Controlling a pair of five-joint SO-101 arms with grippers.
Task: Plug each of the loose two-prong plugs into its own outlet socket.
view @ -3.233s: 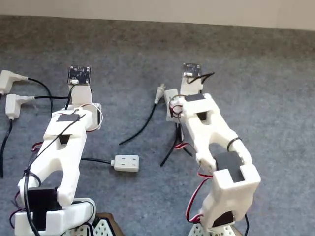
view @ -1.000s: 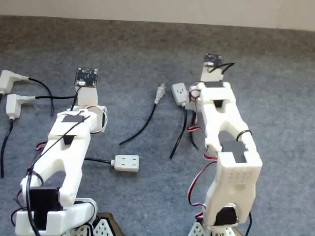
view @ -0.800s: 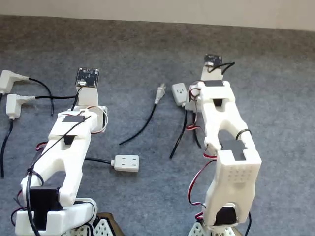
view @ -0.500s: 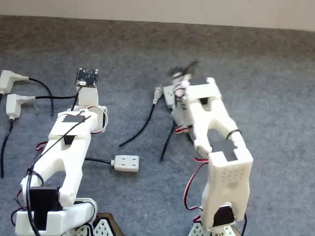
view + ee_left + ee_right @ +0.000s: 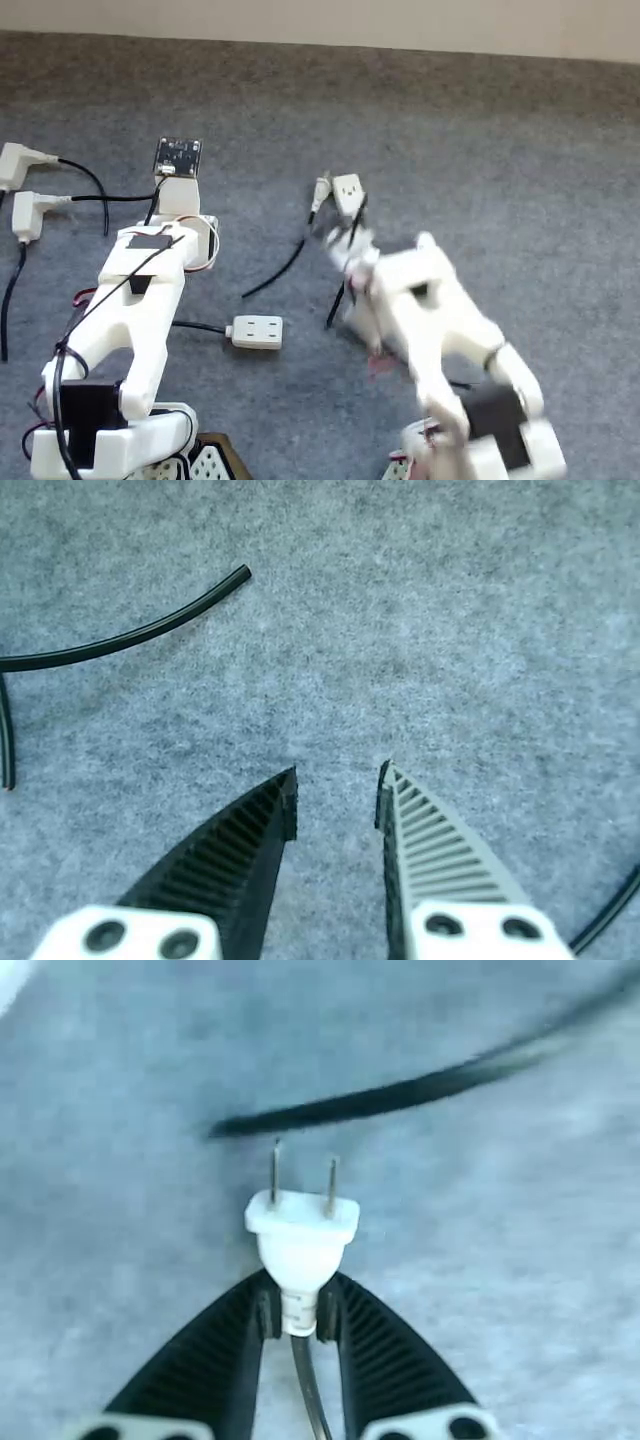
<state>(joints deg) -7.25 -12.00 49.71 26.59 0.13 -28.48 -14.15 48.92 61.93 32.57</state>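
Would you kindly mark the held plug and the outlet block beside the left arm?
held plug (image 5: 300, 1228), right wrist view, white body.
outlet block (image 5: 256, 332), high view, top face.

The plug is white, and its cord is black. The carpet is speckled grey. The right gripper is black with ribs.

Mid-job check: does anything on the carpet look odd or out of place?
Yes: the black cord from the small grey plug ends bare on the carpet, joined to nothing. Otherwise the right gripper grips a white plug by its neck, prongs pointing away, and the left gripper hangs open over carpet.
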